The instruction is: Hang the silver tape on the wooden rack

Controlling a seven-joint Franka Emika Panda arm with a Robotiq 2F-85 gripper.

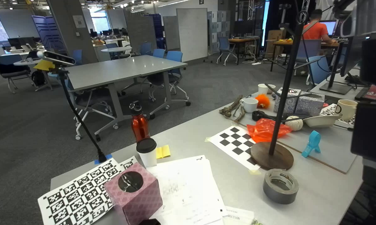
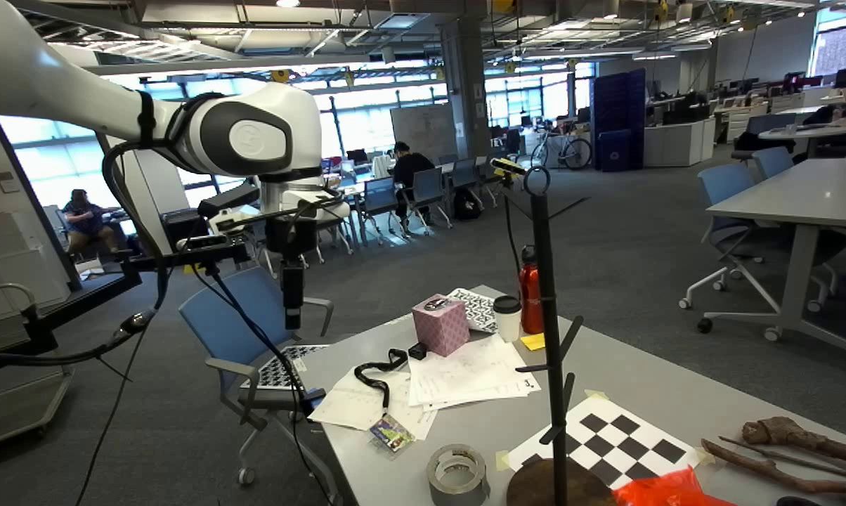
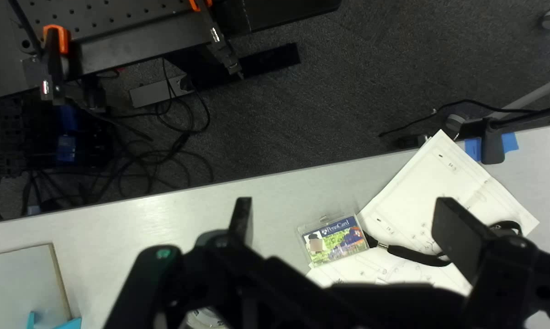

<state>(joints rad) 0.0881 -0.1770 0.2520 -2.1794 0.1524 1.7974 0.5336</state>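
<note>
The silver tape (image 1: 280,196) lies flat on the table near the wooden rack's round brown base; it shows in both exterior views (image 2: 458,497), with a small gap to the base. In the wrist view only a sliver of the tape (image 3: 205,319) shows behind the gripper's dark parts. The wooden rack (image 1: 279,115) stands upright with bare thin side pegs; its pole also shows in an exterior view (image 2: 549,323). My gripper (image 3: 343,214) is open and empty, fingers wide apart. In an exterior view the gripper (image 2: 293,316) points down, high and away from the tape and rack.
A card with lanyard (image 3: 334,240) lies on papers (image 1: 185,190). A pink tissue box (image 2: 440,327), white cup (image 2: 507,323) and red bottle (image 2: 530,295) stand beyond. A red bag (image 1: 263,131), blue clamp (image 1: 313,143) and mugs (image 1: 249,105) lie around the rack's other side.
</note>
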